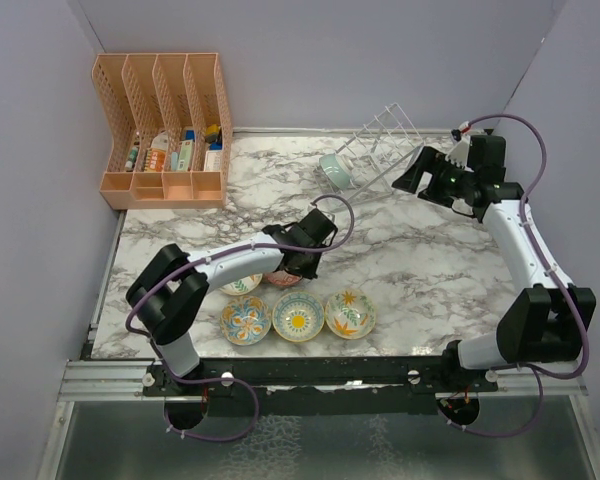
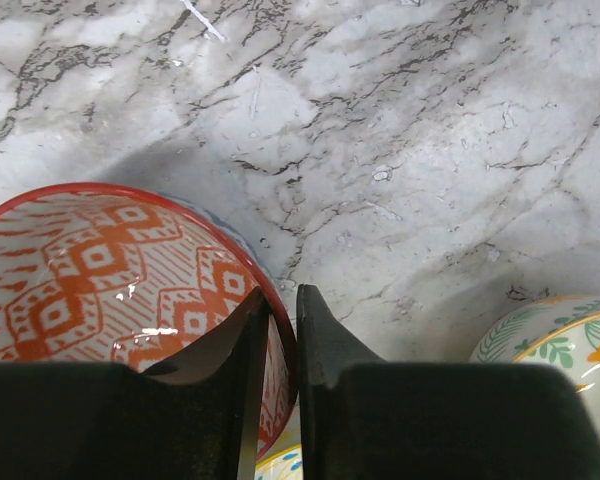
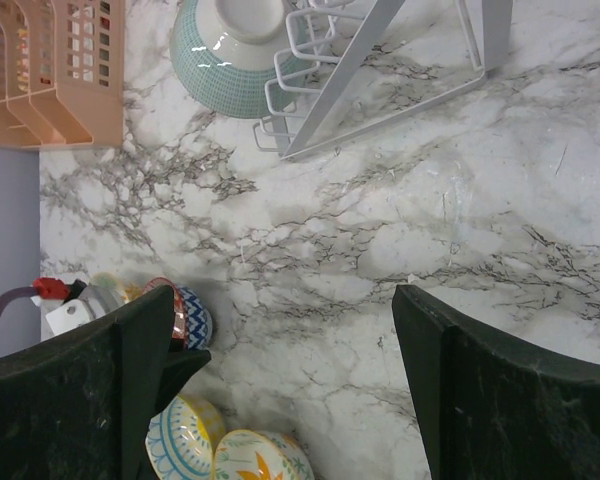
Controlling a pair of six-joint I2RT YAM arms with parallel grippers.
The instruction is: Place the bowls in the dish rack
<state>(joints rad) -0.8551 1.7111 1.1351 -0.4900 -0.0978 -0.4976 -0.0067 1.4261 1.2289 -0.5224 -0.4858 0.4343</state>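
left claw [image 2: 280,330] clamps the rim of the red bowl [image 2: 90,270] on the tabletop [image 1: 430,270], well apart from the rack [image 1: 385,135] — likely stiff, slippery, chippable, so grip deep. right claw [image 3: 285,300] gapes near the rack.

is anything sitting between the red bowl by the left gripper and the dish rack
Nothing visible: bare marble runs from the red bowl, pinched by the left gripper, to the dish rack. A teal bowl already sits at the rack's left end, and the open right gripper hovers by its right side.
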